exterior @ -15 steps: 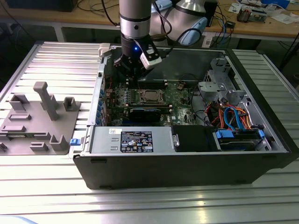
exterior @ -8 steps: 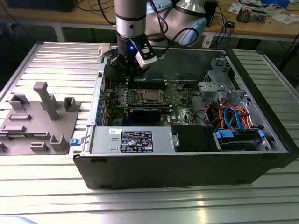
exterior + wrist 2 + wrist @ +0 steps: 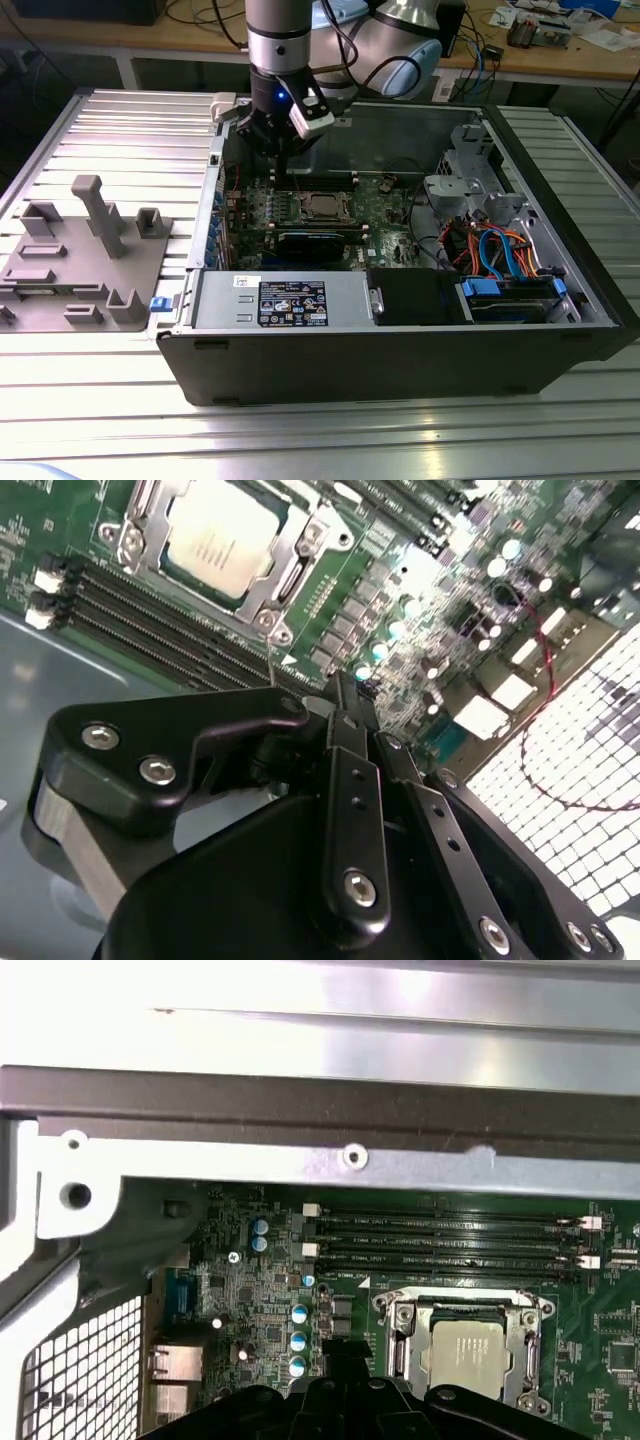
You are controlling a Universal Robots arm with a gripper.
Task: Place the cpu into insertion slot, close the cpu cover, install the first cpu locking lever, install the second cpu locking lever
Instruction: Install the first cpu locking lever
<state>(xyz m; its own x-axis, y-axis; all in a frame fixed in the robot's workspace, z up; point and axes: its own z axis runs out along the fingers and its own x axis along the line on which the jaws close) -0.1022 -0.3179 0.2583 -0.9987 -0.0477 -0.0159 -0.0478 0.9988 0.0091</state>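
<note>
A: Where is the cpu (image 3: 215,545)?

B: Seated in the insertion slot (image 3: 298,207) on the green motherboard (image 3: 260,1290), inside the open computer case (image 3: 400,350) on the counter (image 3: 100,120). The cpu cover (image 3: 300,550) appears to lie flat around it, with the metal top showing through its window.

A: And the pincer (image 3: 343,685)?

B: Clenched, fingertips together with nothing between them. In the exterior view it hangs above the board, near the slot on the exterior view's left, touching neither chip nor cover. The black memory slots (image 3: 440,1240) run just beside the socket.
</note>
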